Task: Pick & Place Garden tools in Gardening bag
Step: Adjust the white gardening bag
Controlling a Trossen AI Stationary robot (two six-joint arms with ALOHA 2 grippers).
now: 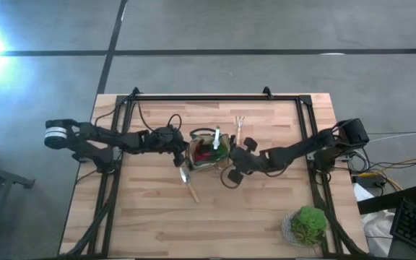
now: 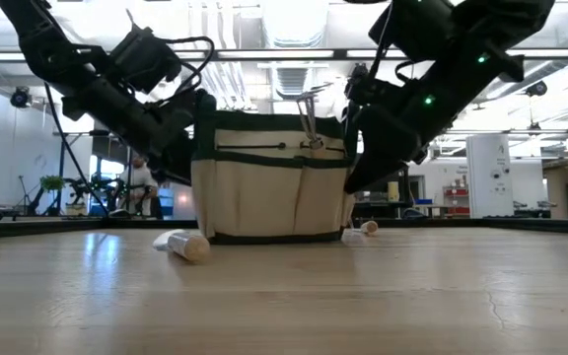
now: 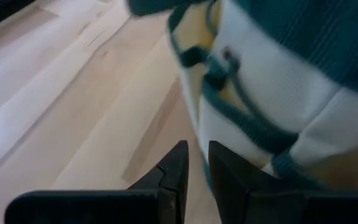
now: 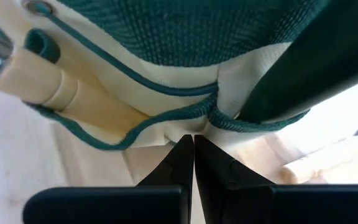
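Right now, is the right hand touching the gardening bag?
Touching. In the right wrist view the right hand has its fingertips pinched shut on the gardening bag at its green-trimmed fabric edge, with no gap between them.

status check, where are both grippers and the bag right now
Left gripper nearly shut at gardening bag left side; right gripper shut on bag trim. Trowel and fork loose on table. Nothing blocking.

Wooden table [image 1: 150,217]; gardening bag [image 1: 206,153], trowel [image 1: 188,180], fork [image 1: 240,128], potted plant [image 1: 308,225] on it
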